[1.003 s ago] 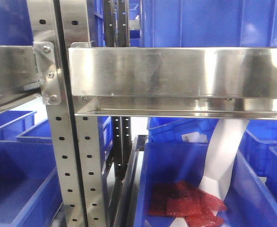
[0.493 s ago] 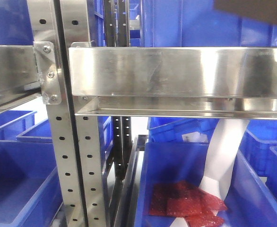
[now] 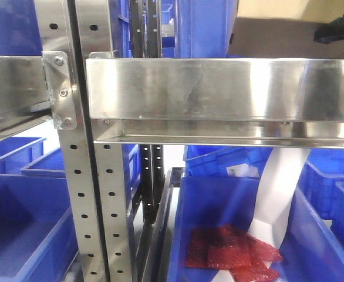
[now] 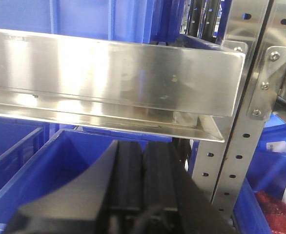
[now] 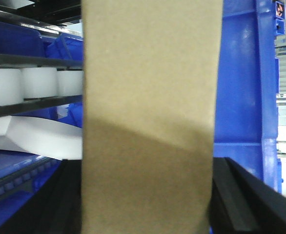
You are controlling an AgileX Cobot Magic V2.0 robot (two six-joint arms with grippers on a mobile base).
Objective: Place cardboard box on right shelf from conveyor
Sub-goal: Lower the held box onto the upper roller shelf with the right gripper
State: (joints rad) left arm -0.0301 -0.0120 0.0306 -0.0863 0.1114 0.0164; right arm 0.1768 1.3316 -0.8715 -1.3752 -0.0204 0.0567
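Note:
The plain tan cardboard box (image 3: 277, 32) hangs at the top right of the front view, just above and behind the polished front rail of the right shelf (image 3: 219, 88). A dark part of my right gripper (image 3: 338, 29) shows at the box's right end. The right wrist view is mostly filled by the cardboard box (image 5: 148, 112), and my right gripper (image 5: 148, 204) is shut on it, with a black finger (image 5: 233, 195) against each side. My left gripper (image 4: 142, 165) is shut and holds nothing, low in front of another steel shelf rail (image 4: 113, 73). The conveyor is out of view.
Perforated steel uprights (image 3: 81, 176) stand left of the right shelf. Blue plastic bins (image 3: 19, 223) sit below and behind the shelves. One bin (image 3: 186, 235) holds red packets (image 3: 233, 255) and a white strip (image 3: 277, 194). White rolls (image 5: 30, 83) lie on a rack.
The cardboard box and my right gripper have come into the front view from the top right, moving left and lower above the shelf rail. Everything else is unchanged.

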